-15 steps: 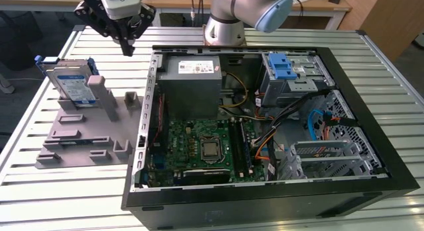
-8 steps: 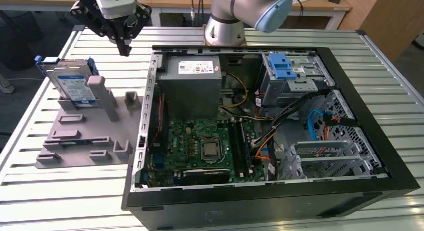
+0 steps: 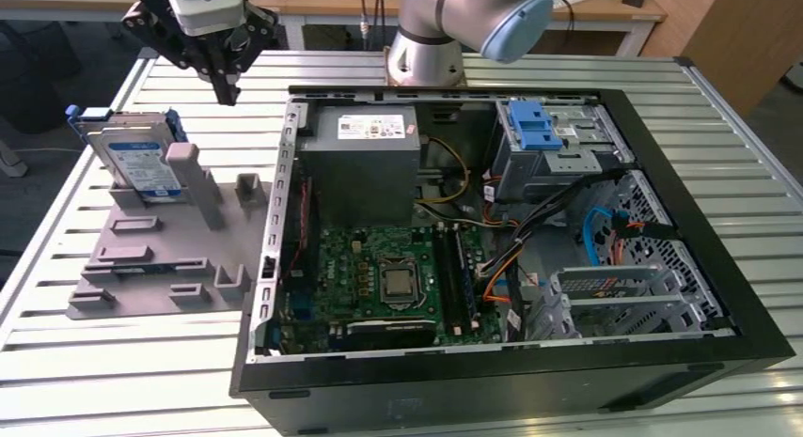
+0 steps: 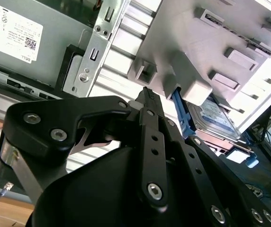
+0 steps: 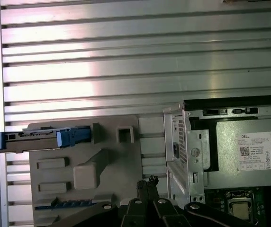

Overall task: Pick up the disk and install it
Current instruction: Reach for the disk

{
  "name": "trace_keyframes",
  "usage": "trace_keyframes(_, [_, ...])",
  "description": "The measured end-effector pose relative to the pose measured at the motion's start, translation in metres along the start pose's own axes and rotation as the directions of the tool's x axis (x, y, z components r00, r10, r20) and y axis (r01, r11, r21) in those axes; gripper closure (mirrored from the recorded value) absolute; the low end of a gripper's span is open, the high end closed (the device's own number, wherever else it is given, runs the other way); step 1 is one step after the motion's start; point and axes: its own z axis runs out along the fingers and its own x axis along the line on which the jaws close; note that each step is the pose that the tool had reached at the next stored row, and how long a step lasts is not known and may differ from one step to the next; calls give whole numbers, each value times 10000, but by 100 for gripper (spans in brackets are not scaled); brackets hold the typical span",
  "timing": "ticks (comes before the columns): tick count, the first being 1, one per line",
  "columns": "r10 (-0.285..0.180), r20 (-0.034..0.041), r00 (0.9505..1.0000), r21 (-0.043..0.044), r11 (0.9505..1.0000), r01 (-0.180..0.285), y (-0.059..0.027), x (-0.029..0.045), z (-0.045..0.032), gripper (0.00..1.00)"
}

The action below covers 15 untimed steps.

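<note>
The exterior view shows the whole open computer case [image 3: 502, 390] with a green board [image 3: 364, 258] and a grey box [image 3: 364, 174] inside it. The gripper [image 3: 228, 97] hangs near the disk [image 3: 132, 160] with its fingers pressed together, holding nothing. The disk stands on its edge in the grey stand [image 3: 138, 268] just beside the case. In the first wrist view the disk [image 5: 36, 140] looks like a thin strip with a blue edge, and in the second wrist view it [image 4: 217, 118] shows its blue-and-white face.

Robotics lab, slatted aluminium workbench [image 3: 126, 362], opened computer case [image 3: 502, 385], mounted robot arm [image 3: 433, 42]
</note>
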Motion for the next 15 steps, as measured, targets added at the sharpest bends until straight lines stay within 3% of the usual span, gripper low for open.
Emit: trace_keyframes(15, [1,-16,10000,1,10000,-1,-1,136,17,89])
